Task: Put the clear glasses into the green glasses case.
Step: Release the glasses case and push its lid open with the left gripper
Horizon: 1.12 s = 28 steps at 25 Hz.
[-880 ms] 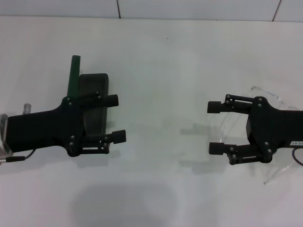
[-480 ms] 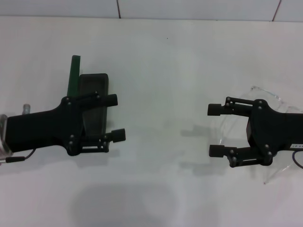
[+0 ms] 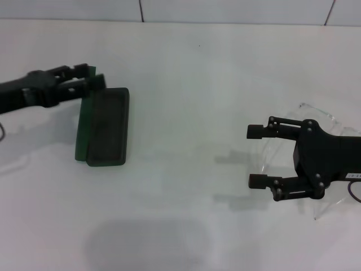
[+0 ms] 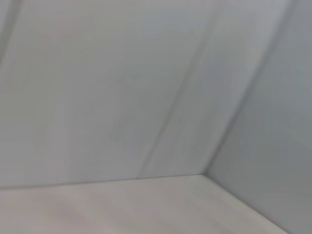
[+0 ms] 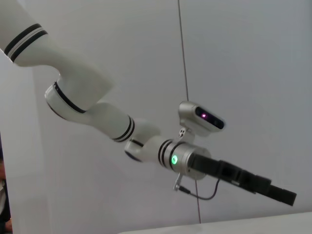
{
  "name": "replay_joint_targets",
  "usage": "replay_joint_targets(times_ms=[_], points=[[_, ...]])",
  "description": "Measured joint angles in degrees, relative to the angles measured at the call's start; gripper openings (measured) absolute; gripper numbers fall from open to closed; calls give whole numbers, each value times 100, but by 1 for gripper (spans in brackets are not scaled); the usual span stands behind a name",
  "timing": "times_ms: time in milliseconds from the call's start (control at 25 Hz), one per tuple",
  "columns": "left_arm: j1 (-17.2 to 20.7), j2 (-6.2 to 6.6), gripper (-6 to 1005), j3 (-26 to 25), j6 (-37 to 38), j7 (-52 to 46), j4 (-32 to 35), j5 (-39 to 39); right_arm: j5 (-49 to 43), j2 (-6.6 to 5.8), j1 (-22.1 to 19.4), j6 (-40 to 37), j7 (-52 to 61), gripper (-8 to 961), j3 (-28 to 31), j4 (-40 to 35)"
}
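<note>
The green glasses case (image 3: 107,127) lies open at the left of the table, dark ribbed lining up and its green lid (image 3: 82,127) raised along the left side. My left gripper (image 3: 84,79) reaches in from the far left and sits at the far end of the lid; the right wrist view shows it side-on (image 5: 273,192). The clear glasses (image 3: 320,112) lie at the right, mostly hidden under my right gripper (image 3: 256,156). That gripper hovers open above them with nothing between its fingers.
The white table (image 3: 192,84) runs back to a tiled wall (image 3: 225,10). The left wrist view holds only blurred wall and the table edge (image 4: 146,204). In the right wrist view the white left arm (image 5: 87,112) stretches across in front of the wall.
My left arm has swung from over the case back and to the left, ending at the far end of the lid. The whole case base now shows. The right gripper barely moved.
</note>
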Motion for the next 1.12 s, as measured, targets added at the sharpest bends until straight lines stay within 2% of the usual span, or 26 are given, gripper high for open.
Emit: replay_joint_targets(times_ms=[240, 400, 560, 800, 1120], points=[[-132, -64, 879, 8, -29, -728, -878, 206, 0, -9, -47, -6, 0, 825, -6, 0], [-188, -290, 879, 9, -63, -880, -1497, 320, 0, -15, -70, -8, 0, 824, 4, 0], [-299, -621, 879, 17, -256, -883, -1992, 431, 0, -22, -75, 3, 0, 824, -2, 4], [-376, -684, 879, 17, -404, -869, -1909, 534, 0, -20, -78, 28, 0, 824, -20, 5], [-504, -695, 880, 17, -1138, -865, -1383, 702, 0, -16, -78, 41, 0, 824, -12, 27]])
